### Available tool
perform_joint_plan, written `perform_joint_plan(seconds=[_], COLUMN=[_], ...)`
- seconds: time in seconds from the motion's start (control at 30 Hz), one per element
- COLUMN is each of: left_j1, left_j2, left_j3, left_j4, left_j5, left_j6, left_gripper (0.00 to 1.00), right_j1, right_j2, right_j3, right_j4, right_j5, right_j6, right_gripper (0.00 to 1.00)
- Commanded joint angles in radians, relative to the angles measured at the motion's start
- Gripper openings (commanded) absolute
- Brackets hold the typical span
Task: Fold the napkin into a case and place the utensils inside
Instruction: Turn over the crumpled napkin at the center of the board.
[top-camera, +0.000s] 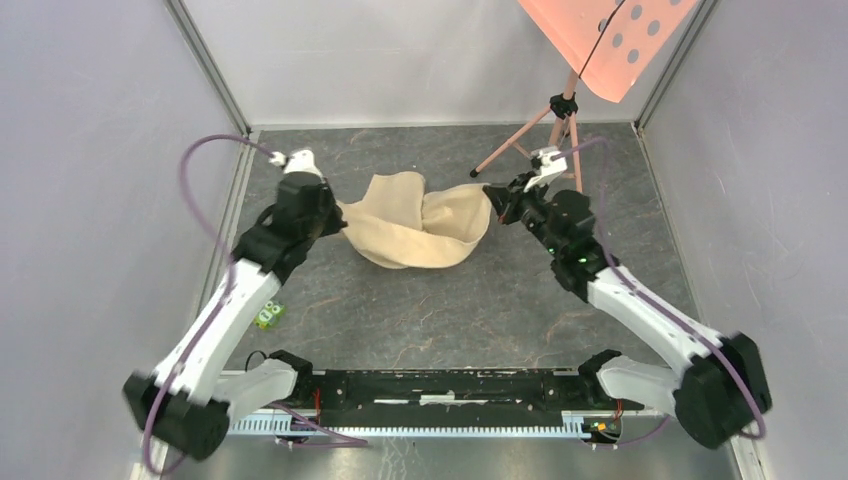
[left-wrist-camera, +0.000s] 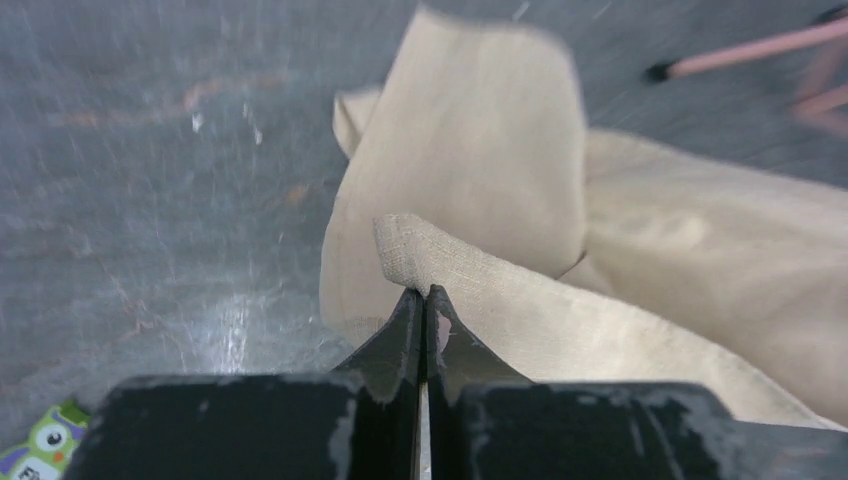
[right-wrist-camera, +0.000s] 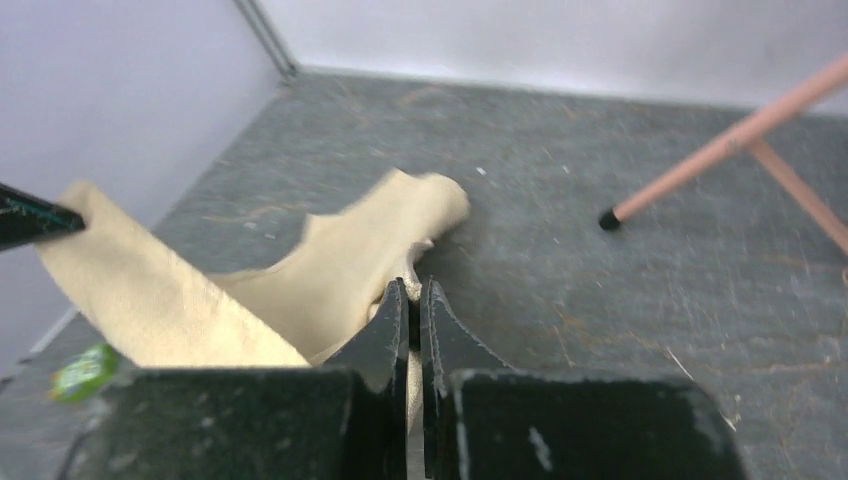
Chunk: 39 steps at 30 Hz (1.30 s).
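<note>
The left claw (left-wrist-camera: 421, 295) is pressed together on a corner of the beige napkin (top-camera: 415, 232), and the right claw (right-wrist-camera: 414, 290) pinches its opposite edge. The cloth hangs twisted and crumpled between the two claws, sagging over the grey tabletop (top-camera: 450, 310).

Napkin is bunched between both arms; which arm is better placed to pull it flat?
Probably left: the left fingers pinch a clean corner of the napkin; the right fingers hold a bunched fold, near the tripod.
</note>
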<state>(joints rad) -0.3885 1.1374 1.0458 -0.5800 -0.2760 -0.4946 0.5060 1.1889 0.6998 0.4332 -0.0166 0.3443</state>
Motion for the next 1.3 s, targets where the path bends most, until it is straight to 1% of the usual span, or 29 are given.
perform_joint_plan(seconds=[0.0, 0.13, 0.23, 0.3, 0.37, 0.4, 0.47, 0.57, 0.6, 0.67, 0.73, 0.77, 0.8, 0.87, 0.93, 1.03, 1.07, 1.1, 1.13, 1.17, 1.23, 1.27], left_j1=[0.001, 0.002, 0.002, 0.001, 0.001, 0.001, 0.001, 0.000, 0.001, 0.001, 0.001, 0.001, 0.001, 0.008, 0.039, 0.103, 0.134, 0.156, 0.176, 0.189, 0.210, 0.214], left_j2=[-0.300, -0.561, -0.676, -0.715, -0.719, -0.715, -0.689, -0.609, -0.567, -0.479, -0.366, -0.302, -0.239, -0.123, 0.011, 0.244, 0.333, 0.400, 0.493, 0.565, 0.710, 0.757], left_j3=[0.085, 0.164, 0.238, 0.287, 0.338, 0.352, 0.361, 0.331, 0.312, 0.279, 0.246, 0.238, 0.212, 0.121, 0.087, 0.159, 0.216, 0.273, 0.360, 0.453, 0.691, 0.787], left_j4=[-0.015, 0.076, 0.154, 0.185, 0.182, 0.183, 0.184, 0.181, 0.185, 0.192, 0.219, 0.236, 0.292, 0.474, 0.571, 0.558, 0.516, 0.473, 0.417, 0.308, 0.052, -0.061], left_j5=[0.040, 0.115, 0.192, 0.227, 0.222, 0.217, 0.164, 0.033, -0.033, -0.238, -0.428, -0.486, -0.532, -0.571, -0.570, -0.552, -0.510, -0.468, -0.429, -0.407, -0.323, -0.307], left_j6=[0.098, 0.166, 0.234, 0.272, 0.295, 0.306, 0.318, 0.335, 0.333, 0.303, 0.302, 0.298, 0.307, 0.348, 0.322, 0.216, 0.177, 0.161, 0.157, 0.149, 0.158, 0.152], left_gripper=[0.02, 0.02, 0.02, 0.02, 0.02, 0.02, 0.02, 0.02, 0.02, 0.02, 0.02, 0.02, 0.02, 0.02, 0.02, 0.02, 0.02, 0.02, 0.05, 0.20, 0.55, 0.70], right_j1=[0.005, 0.004, 0.006, 0.006, 0.006, 0.005, 0.006, 0.006, 0.006, 0.006, 0.006, 0.006, 0.006, 0.006, 0.004, 0.000, -0.004, -0.005, -0.007, -0.012, -0.014, -0.015], right_j2=[-0.208, -0.372, -0.476, -0.535, -0.581, -0.596, -0.610, -0.604, -0.590, -0.544, -0.454, -0.402, -0.335, -0.185, -0.020, 0.235, 0.309, 0.369, 0.443, 0.497, 0.586, 0.613], right_j3=[0.142, 0.234, 0.263, 0.251, 0.222, 0.211, 0.189, 0.129, 0.108, 0.059, -0.003, -0.029, -0.052, -0.069, -0.064, 0.053, 0.103, 0.157, 0.210, 0.297, 0.474, 0.529], right_j4=[-0.244, -0.279, -0.190, -0.076, 0.042, 0.088, 0.134, 0.121, 0.079, 0.024, 0.033, 0.049, 0.085, 0.158, 0.259, 0.267, 0.220, 0.194, 0.148, 0.067, -0.175, -0.276], right_j5=[-0.140, -0.259, -0.335, -0.363, -0.369, -0.360, -0.329, -0.200, -0.118, 0.051, 0.193, 0.240, 0.280, 0.337, 0.356, 0.385, 0.403, 0.420, 0.410, 0.388, 0.378, 0.375], right_j6=[0.052, 0.153, 0.245, 0.320, 0.381, 0.394, 0.387, 0.316, 0.286, 0.252, 0.221, 0.204, 0.181, 0.150, 0.111, 0.059, 0.052, 0.030, 0.000, -0.029, -0.070, -0.078], right_gripper=[0.01, 0.01, 0.00, 0.00, 0.00, 0.00, 0.01, 0.01, 0.01, 0.01, 0.01, 0.01, 0.01, 0.01, 0.01, 0.01, 0.01, 0.07, 0.23, 0.30, 0.57, 0.69])
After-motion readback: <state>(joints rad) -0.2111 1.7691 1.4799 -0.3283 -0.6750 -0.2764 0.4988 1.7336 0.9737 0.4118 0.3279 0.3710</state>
